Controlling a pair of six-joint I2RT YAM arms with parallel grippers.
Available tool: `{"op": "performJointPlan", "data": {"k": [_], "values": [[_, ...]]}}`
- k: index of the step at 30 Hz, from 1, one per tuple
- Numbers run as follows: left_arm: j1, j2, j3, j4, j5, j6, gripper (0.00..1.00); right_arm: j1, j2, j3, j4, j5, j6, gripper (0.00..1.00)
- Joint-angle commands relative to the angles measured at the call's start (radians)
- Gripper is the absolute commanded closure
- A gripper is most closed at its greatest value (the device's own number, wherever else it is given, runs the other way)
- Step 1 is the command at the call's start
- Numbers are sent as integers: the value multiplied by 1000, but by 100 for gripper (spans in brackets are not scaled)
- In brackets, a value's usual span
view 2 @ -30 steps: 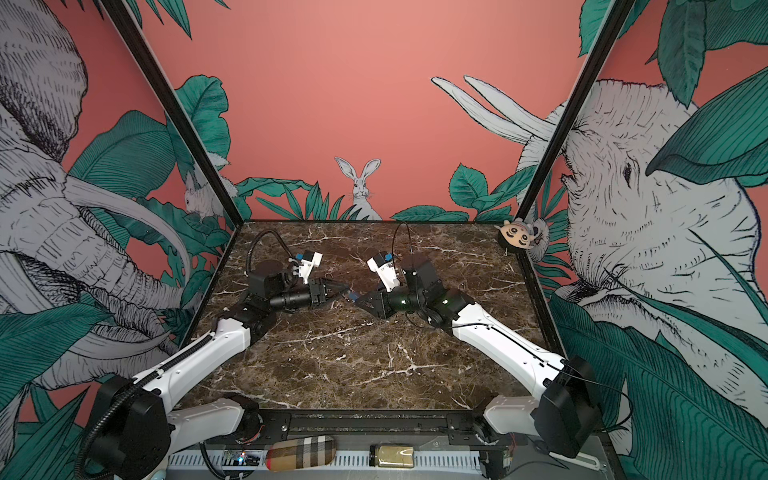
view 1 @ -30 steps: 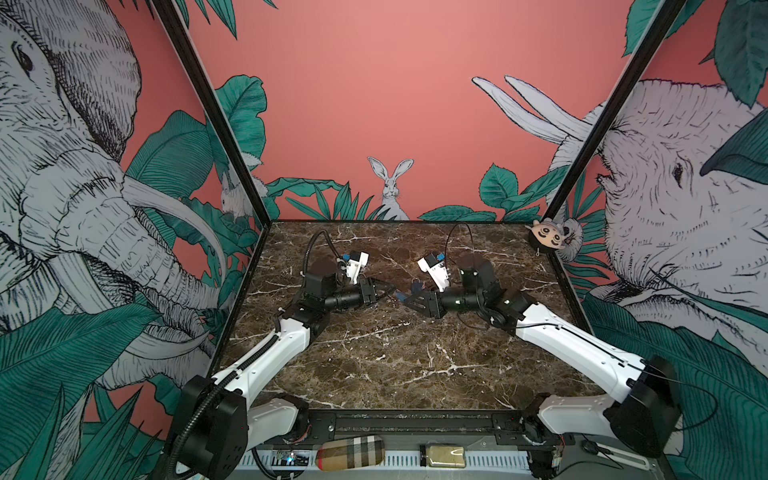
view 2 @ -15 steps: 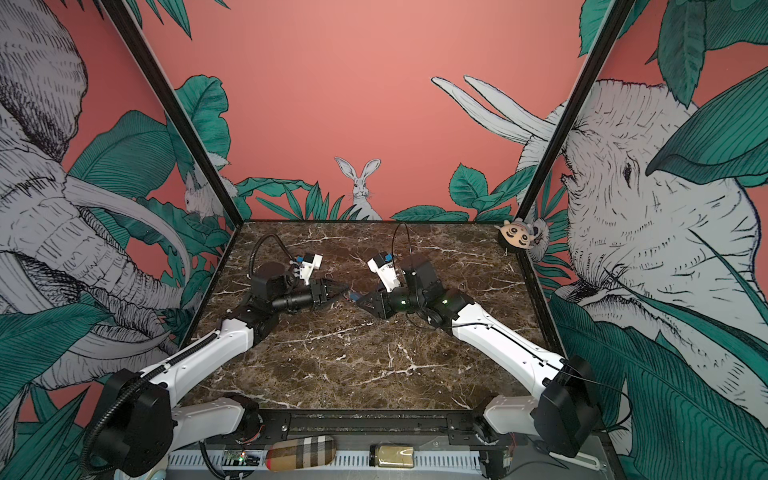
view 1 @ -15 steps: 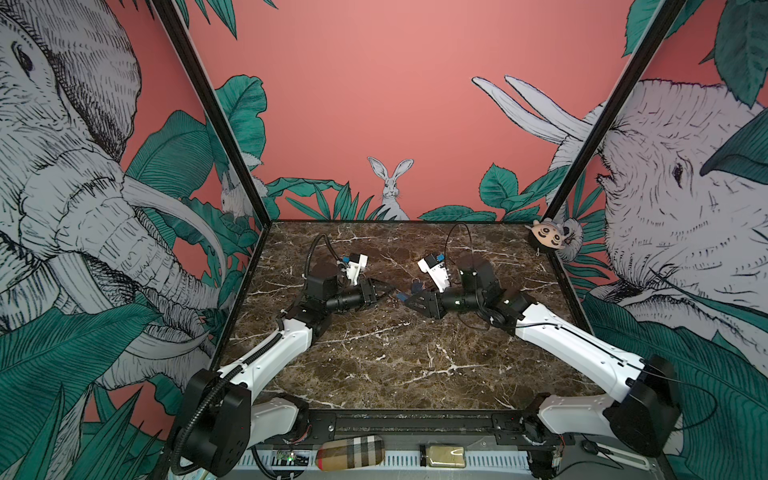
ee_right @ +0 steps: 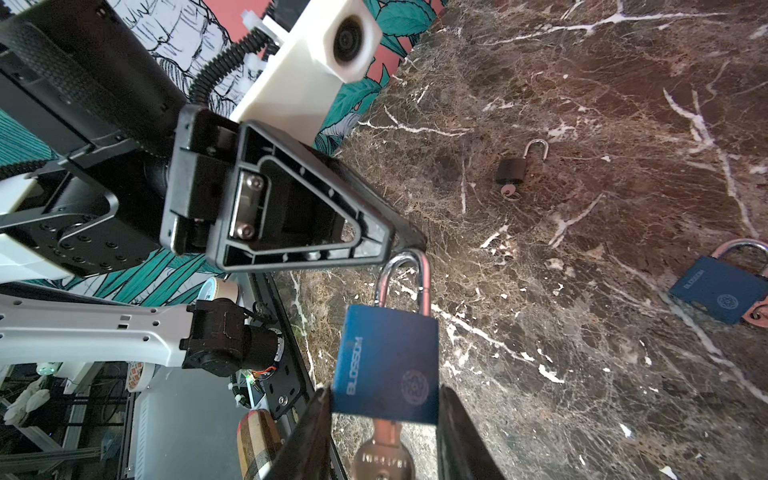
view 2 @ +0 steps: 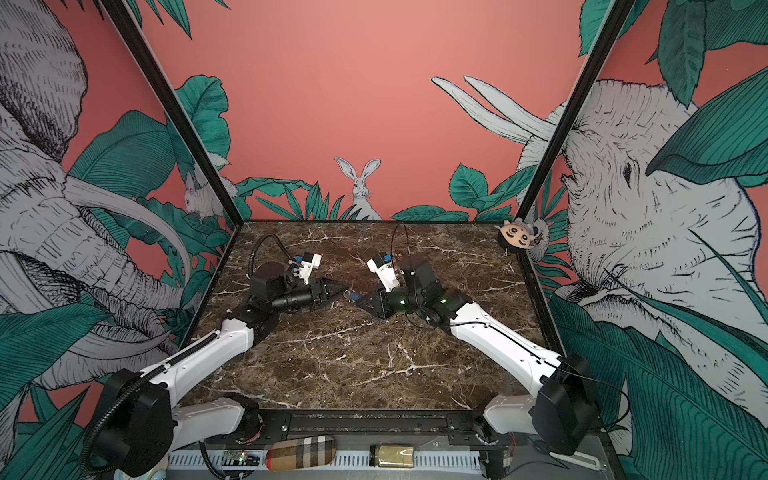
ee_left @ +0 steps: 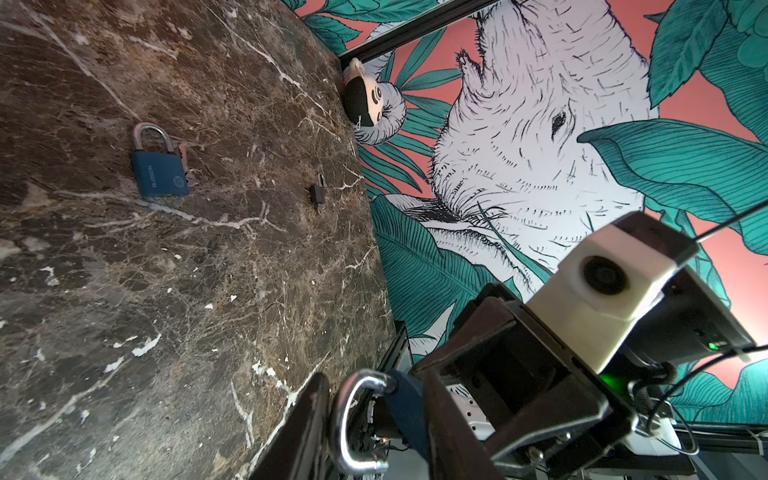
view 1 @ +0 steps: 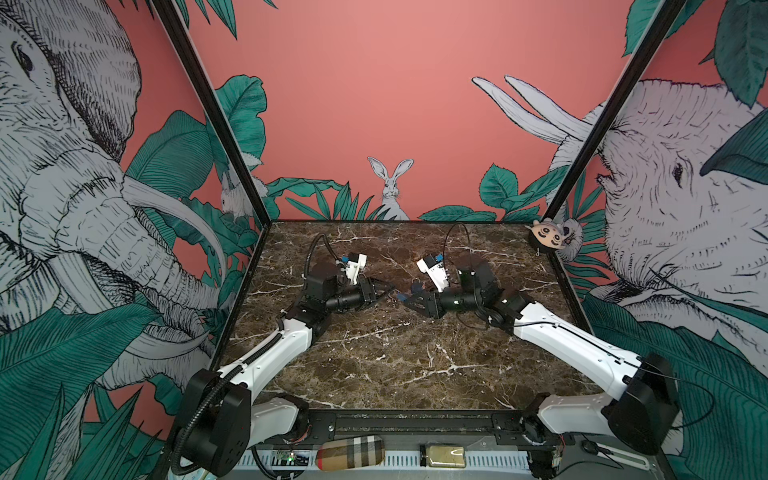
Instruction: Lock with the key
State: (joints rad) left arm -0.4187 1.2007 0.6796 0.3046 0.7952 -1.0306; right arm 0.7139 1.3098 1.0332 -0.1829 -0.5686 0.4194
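Painted jungle walls (view 1: pixel 374 104) close in the dark marble bench (view 1: pixel 395 365), and over its middle we see both arms meet nose to nose. The right gripper (view 1: pixel 406 297) is clamped on the blue padlock (ee_right: pixel 386 361), holding it clear of the bench, with its key (ee_right: pixel 384 455) sticking out between the fingers. The left gripper (view 1: pixel 384 289) has its tip at the crown of the shackle (ee_left: pixel 337 419); whether it pinches it we cannot tell. We judge the danger to be an off-axis push. The rounded steel could slide off that tip, or the body could twist in the right gripper and drop. A second blue padlock (ee_right: pixel 723 293) and a small black padlock (ee_right: pixel 510 169) lie well apart.
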Motion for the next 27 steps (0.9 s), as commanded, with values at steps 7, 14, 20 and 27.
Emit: {"op": "performJointPlan", "data": {"k": [7,14,20,27], "values": [[-5,-4,0,14,-8,-22,64,0,8,26,91,-13,9,87],[-5,-3,-5,24,-8,-35,65,-1,11,27,97,-16,10,87],[-6,0,-6,33,-12,-52,66,0,12,27,93,-14,7,87],[-6,9,-10,25,-25,-81,68,0,18,31,92,-2,2,87]]}}
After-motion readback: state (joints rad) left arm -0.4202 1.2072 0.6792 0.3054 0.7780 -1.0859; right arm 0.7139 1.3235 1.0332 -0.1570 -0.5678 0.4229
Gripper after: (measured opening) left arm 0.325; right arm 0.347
